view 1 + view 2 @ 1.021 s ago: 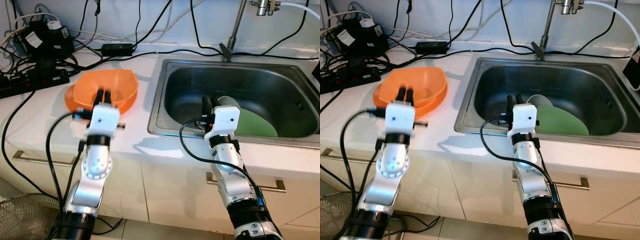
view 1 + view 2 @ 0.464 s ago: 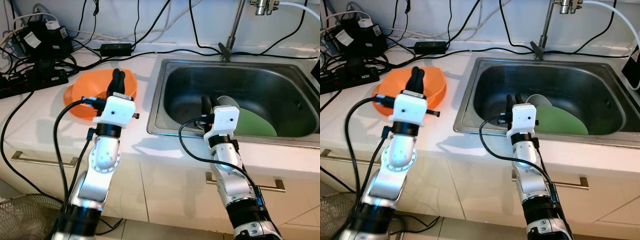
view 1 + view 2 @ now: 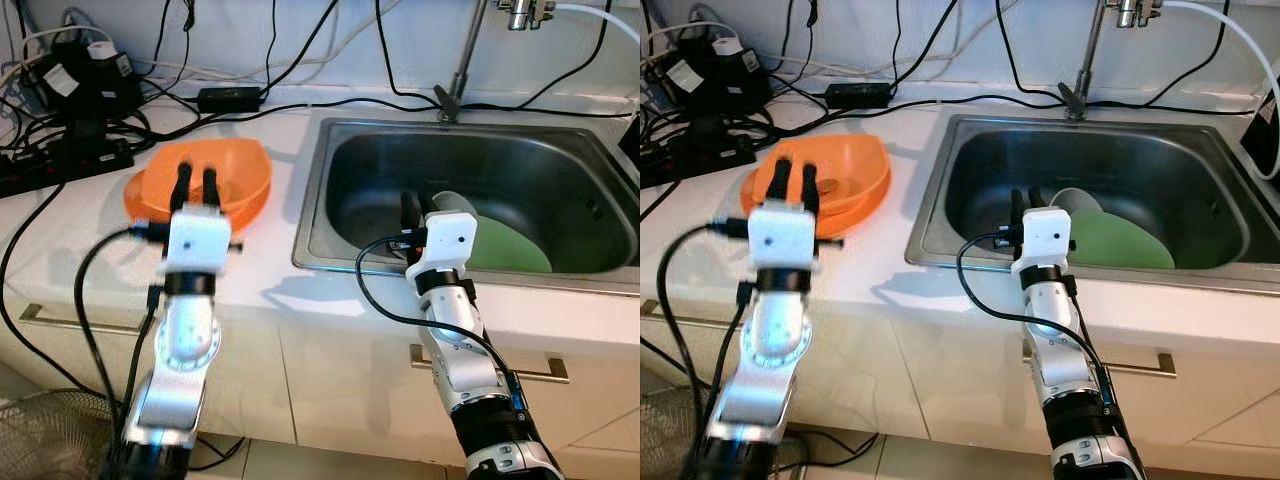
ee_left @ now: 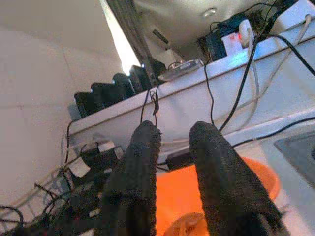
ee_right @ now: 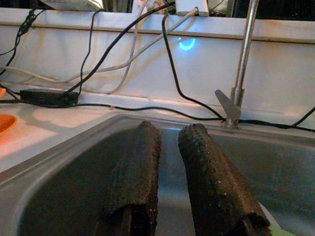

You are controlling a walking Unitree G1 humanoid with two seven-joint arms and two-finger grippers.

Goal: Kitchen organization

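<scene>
Fingers of the left gripper [image 3: 195, 183] stand slightly apart with a narrow gap between them and nothing held, pointing away from the robot over the near edge of the orange bowl [image 3: 240, 170]. In the left wrist view the two black fingers [image 4: 219, 187] frame the bowl's orange inside just beyond their tips, and whether they touch the rim I cannot tell. The bowl sits stacked on an orange plate [image 3: 137, 196], both resting on the white counter [image 3: 70, 225] to the left of the sink [image 3: 330, 150]. Beyond the bowl, at the far left of the counter, lies a tangle of black cables and power strips [image 3: 70, 140].

The right gripper [image 3: 411, 208] hangs over the near edge of the sink, its fingers [image 5: 211, 172] likewise only narrowly parted and empty. Just to the right of them inside the steel basin lies a green plate [image 3: 510, 245], leaning on the sink floor, with a pale cup or bowl [image 3: 455, 203] partly tucked behind the gripper's white housing; the fingertips are near these dishes, but contact cannot be made out. A faucet stem [image 3: 465, 60] rises at the far edge of the sink, and black cables [image 3: 400, 95] run along the far wall.
</scene>
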